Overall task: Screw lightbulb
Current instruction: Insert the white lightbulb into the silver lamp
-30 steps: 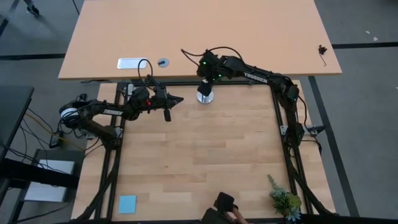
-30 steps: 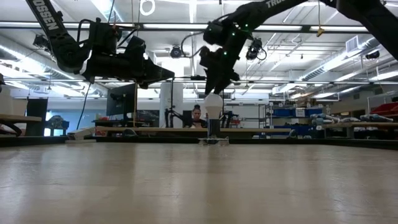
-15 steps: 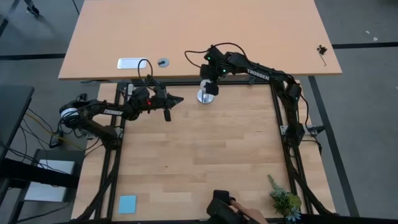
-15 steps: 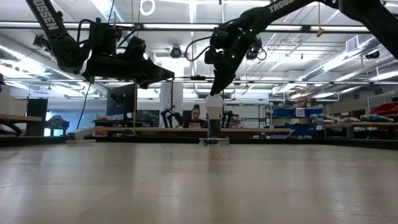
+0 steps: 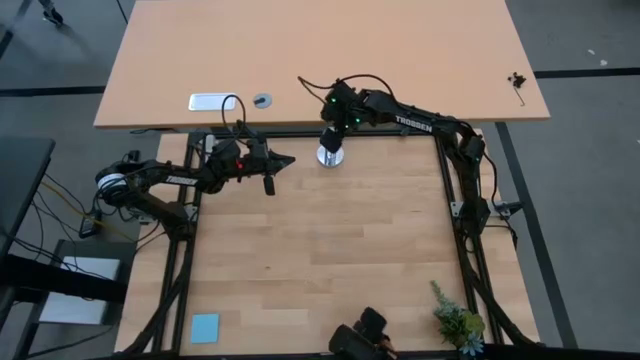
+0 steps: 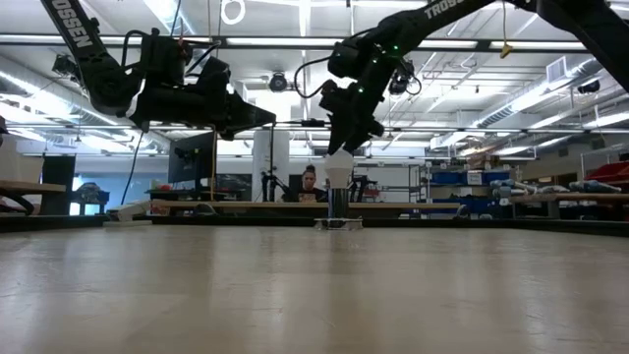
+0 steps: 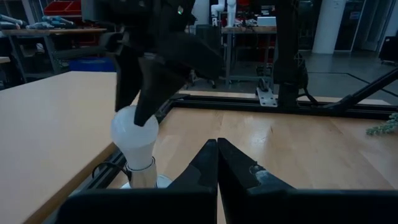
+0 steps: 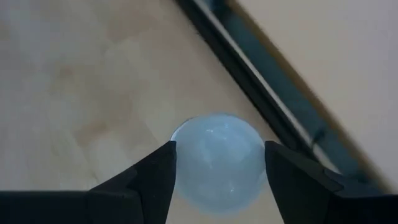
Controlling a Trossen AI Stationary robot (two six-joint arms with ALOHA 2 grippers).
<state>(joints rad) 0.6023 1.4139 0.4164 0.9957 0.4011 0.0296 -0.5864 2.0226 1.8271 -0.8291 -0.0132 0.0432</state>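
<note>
The right gripper (image 8: 217,177) hangs straight over the lightbulb (image 8: 216,162), its fingers (image 8: 155,180) spread to either side of the globe, whether touching I cannot tell. The bulb stands upright in a silver socket disc (image 5: 329,156) at the tabletop's (image 5: 330,250) far edge. Half a second ago the gripper sat farther back and higher. The left wrist view and the low view both show the bulb's neck; the left gripper (image 7: 216,152), pressed together, waits nearby.

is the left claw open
No, the left claw's two fingers are pressed together, empty, beside the bulb.
</note>
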